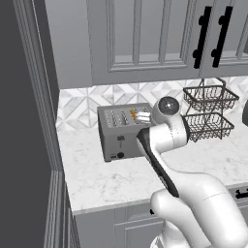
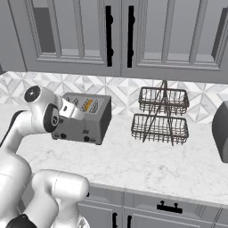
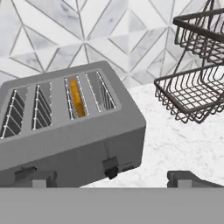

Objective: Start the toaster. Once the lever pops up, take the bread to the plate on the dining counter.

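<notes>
**With the bread down in its slot, the toaster is already running**

While the lever stays pressed down, the bread (image 3: 77, 97) sits upright in the third slot from the left as the hand view shows it, only its orange-tan top edge showing between the wire guides. The other three slots look empty. The toaster (image 3: 70, 127) is a boxy grey metal unit standing on the white marble-look worktop, close to the patterned tile wall, at the left end of the counter run. On its near face two small black levers show: one (image 3: 110, 168) under the loaded slots, the other (image 3: 25, 172) further left.

The step in hand appears to be waiting for the lever to pop up. The gripper (image 3: 111, 179) hovers just in front of and above the near face, its fingers spread wide and holding nothing. The next move likely calls for bringing the gripper over the loaded slot and grasping the bread once the lever pops up.

To the right of the toaster, a little apart, stands a two-tier dark wire basket rack (image 2: 160, 116). Grey cabinets (image 2: 120, 35) with black handles hang above.
</notes>
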You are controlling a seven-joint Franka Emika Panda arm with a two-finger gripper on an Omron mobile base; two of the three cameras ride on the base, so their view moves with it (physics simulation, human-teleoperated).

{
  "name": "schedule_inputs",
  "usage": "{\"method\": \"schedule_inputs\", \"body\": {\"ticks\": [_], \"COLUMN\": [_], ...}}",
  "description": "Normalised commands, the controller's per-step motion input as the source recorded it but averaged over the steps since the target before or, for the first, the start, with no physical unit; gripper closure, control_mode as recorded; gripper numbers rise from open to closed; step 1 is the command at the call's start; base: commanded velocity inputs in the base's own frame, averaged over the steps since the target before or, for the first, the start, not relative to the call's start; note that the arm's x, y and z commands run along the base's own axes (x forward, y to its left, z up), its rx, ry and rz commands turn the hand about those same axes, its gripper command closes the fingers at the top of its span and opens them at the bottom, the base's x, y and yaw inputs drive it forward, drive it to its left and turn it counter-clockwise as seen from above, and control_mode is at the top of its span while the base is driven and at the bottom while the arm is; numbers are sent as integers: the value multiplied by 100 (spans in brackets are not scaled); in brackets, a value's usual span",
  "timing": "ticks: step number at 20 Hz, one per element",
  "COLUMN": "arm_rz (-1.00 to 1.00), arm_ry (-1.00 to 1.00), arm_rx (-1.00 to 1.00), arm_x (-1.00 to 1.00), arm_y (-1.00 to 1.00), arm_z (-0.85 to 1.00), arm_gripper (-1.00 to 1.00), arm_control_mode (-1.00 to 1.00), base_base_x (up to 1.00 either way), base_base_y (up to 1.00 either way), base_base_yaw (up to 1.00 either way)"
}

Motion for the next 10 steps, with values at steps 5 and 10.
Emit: {"method": "schedule_inputs", "body": {"ticks": [5,10], "arm_rz": [22,7], "arm_ry": [0,-22], "arm_rx": [-1,-8], "arm_x": [32,35], "arm_y": [12,7], "arm_z": [-1,-15], "arm_gripper": [-100,-100], "arm_control_mode": [-100,-100], "base_base_x": [0,0], "base_base_y": [0,0], "base_base_yaw": [0,0]}}
